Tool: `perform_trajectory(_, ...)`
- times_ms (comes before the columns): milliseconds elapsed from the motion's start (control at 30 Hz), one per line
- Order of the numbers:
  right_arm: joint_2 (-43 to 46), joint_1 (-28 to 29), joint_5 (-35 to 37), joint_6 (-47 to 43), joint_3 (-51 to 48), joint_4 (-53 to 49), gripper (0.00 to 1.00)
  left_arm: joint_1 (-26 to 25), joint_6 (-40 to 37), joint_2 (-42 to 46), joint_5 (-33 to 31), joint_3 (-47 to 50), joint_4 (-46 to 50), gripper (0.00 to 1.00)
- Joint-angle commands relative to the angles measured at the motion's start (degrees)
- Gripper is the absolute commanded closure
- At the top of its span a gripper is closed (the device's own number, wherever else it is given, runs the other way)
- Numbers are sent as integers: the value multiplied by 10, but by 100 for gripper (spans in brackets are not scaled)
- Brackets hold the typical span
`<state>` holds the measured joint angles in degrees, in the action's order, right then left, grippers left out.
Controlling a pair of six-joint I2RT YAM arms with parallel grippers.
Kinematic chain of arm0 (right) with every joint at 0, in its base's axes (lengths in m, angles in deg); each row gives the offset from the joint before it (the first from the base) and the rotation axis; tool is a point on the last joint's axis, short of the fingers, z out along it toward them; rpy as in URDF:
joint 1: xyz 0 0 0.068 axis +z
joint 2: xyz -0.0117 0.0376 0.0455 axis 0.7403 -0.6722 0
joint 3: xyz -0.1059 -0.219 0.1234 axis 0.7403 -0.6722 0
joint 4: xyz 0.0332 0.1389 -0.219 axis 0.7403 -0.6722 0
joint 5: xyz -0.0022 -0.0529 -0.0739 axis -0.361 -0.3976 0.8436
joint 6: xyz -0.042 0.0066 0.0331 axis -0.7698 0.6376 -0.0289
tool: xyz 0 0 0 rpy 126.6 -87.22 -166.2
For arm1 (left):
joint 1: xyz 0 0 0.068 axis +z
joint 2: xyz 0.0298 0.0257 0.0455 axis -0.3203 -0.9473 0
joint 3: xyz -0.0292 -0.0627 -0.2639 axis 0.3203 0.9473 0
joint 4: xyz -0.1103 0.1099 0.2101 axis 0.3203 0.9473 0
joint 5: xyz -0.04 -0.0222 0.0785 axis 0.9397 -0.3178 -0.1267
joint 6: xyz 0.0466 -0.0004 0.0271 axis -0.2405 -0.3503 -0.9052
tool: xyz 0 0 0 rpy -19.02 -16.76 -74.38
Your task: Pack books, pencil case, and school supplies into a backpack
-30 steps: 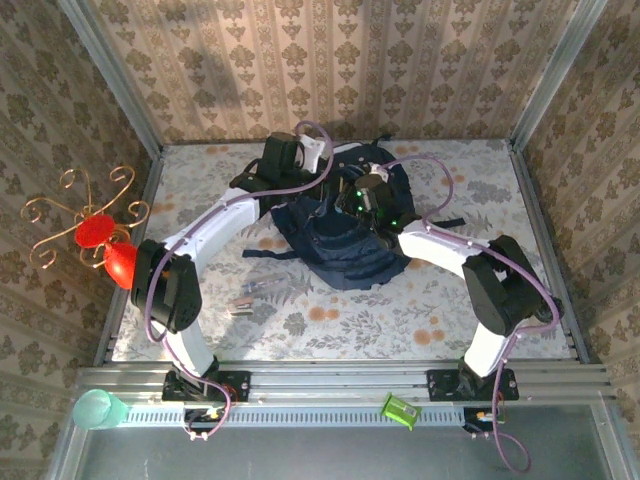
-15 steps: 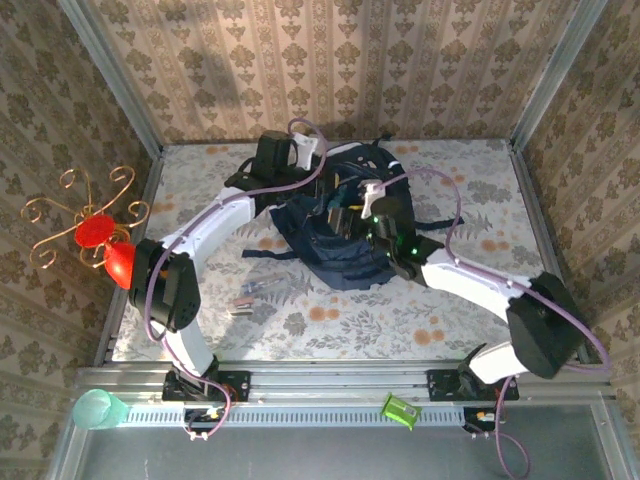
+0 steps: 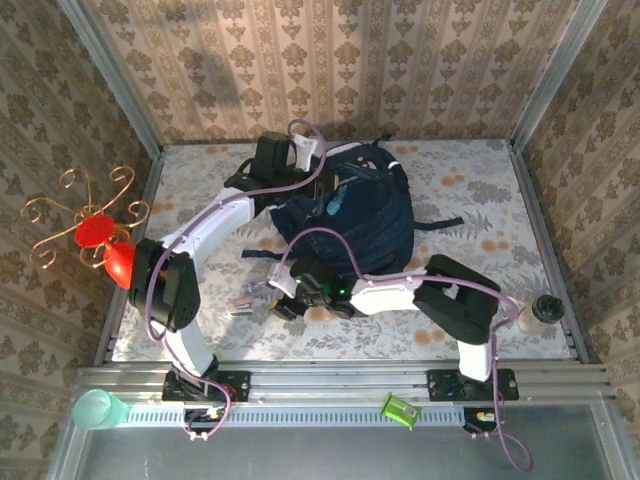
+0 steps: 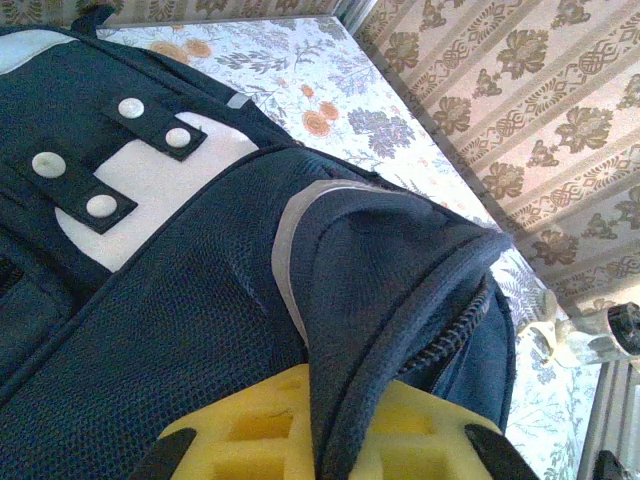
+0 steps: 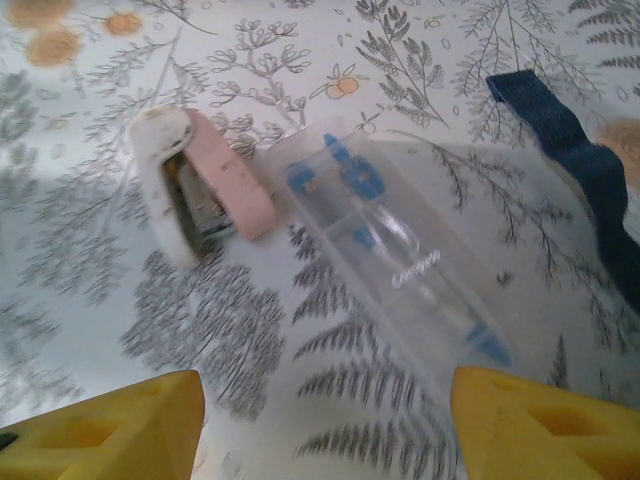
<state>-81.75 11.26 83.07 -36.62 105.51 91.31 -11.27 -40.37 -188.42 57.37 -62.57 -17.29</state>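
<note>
Top view: large navy fabric backpack (image 3: 360, 215) sits mid floral table surface (image 3: 480, 170). The right gripper (image 3: 280, 298) hovers just in front of the backpack, beside the small loose supplies (image 3: 247, 296).

Left wrist: left gripper (image 4: 320, 450) is clamped on the backpack's zip edge.

Right wrist: fingers are apart, and the clear plastic case (image 5: 400, 250) lies dead ahead, its long axis diagonal.

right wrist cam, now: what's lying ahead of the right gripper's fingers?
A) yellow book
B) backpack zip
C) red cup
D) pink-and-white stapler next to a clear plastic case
D: the right wrist view shows the stapler and the clear case, which has blue parts inside. They lie side by side on the table, ahead of the right gripper, whose jaws stand apart and hold nothing.
</note>
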Motion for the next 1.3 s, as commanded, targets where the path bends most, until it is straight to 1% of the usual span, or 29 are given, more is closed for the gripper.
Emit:
perform_trajectory(0,-38,-16,5,-80,67,-24,28,3,-11,10,16,-13,-61,100)
perform_trajectory(133,-81,-38,-17,-105,123,-80,22,2,-19,20,11,-8,-58,100)
perform_trajectory(200,-94,-50,-47,-112,142,-105,21,2,-23,25,5,-4,-58,100)
perform_trajectory(300,-107,-64,-111,-127,171,-158,19,2,-25,25,6,-2,-58,100)
perform_trajectory(400,-113,-67,-148,-138,184,-181,19,3,-29,22,9,-3,-55,100)
perform_trajectory(567,-143,-68,-163,-143,223,-203,20,4,-29,26,9,4,-60,100)
perform_trajectory(633,-160,-70,-159,-145,239,-206,22,4,-26,29,7,8,-66,100)
perform_trajectory(800,-188,-72,-154,-159,280,-236,32,3,-16,28,11,9,-73,100)
perform_trajectory(967,-194,-72,-151,-160,278,-247,42,3,-18,32,9,11,-70,100)
perform_trajectory(1067,-187,-74,-133,-150,267,-247,49,3,-21,39,6,17,-71,100)
perform_trajectory(1100,-181,-75,-129,-143,261,-245,54,3,-21,41,6,19,-72,100)
perform_trajectory(1167,-161,-76,-120,-129,236,-224,61,3,-19,41,6,22,-73,100)
perform_trajectory(1267,-108,-77,-117,-95,175,-171,72,3,-20,40,8,23,-74,100)
